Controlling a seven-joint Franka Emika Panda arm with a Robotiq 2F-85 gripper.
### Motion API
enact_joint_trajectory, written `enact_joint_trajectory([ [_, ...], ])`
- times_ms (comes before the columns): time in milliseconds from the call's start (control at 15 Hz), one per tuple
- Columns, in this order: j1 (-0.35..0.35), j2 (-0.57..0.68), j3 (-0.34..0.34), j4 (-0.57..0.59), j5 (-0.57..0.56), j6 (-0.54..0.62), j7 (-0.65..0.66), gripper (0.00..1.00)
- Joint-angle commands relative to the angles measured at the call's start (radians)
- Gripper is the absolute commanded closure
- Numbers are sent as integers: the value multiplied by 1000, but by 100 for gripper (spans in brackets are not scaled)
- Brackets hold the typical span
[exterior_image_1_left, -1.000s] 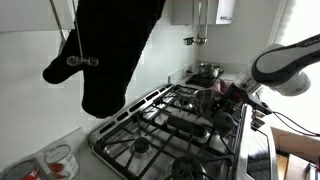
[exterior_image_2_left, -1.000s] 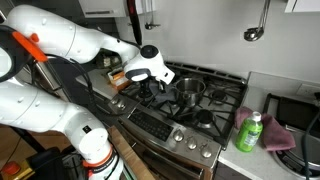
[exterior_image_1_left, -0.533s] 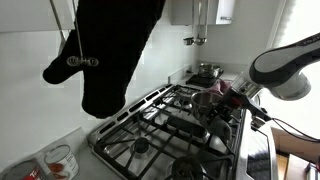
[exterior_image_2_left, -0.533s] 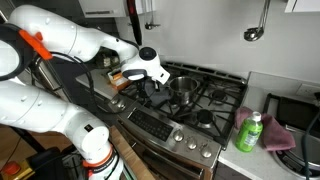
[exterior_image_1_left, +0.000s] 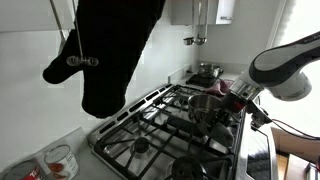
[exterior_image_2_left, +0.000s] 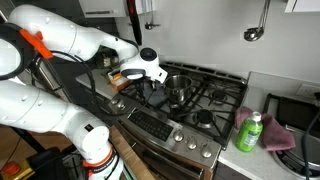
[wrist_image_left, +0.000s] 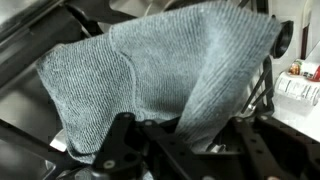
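The gripper pinches a fold of the grey cloth. The fold comes down between its two dark fingers, and the rest spreads wide in front, hiding what lies below. The cloth is a soft, ribbed knit with a rounded sewn seam. In an exterior view the gripper hangs low over the black iron grates, just beside a small shiny steel pot. More grate lies open beyond the pot, and a green bottle stands well apart on the counter.

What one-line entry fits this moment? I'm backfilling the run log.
gripper: above gas stove, closure unclear | grey cloth: between the jaws, fills wrist view | steel pot: on grate beside gripper
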Motion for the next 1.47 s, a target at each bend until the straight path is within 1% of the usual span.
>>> enact_joint_trajectory([
  [0,-12,0,5,-1,18,-65,-71,100],
  [467,-58,-11,3,2,-14,-119,-106,100],
  [533,-68,-13,8,2,-23,-120,-99,75],
  [600,-72,-18,6,4,-19,-124,-102,73],
  [733,-92,-30,15,6,-43,-130,-76,60],
  [800,-106,-35,20,8,-65,-139,-55,52],
  [1000,-158,-58,29,12,-178,-184,17,30],
  [1133,-191,-83,24,25,-274,-248,67,14],
  [1267,-216,-115,16,41,-355,-309,106,2],
  [1400,-238,-151,7,63,-427,-367,132,0],
])
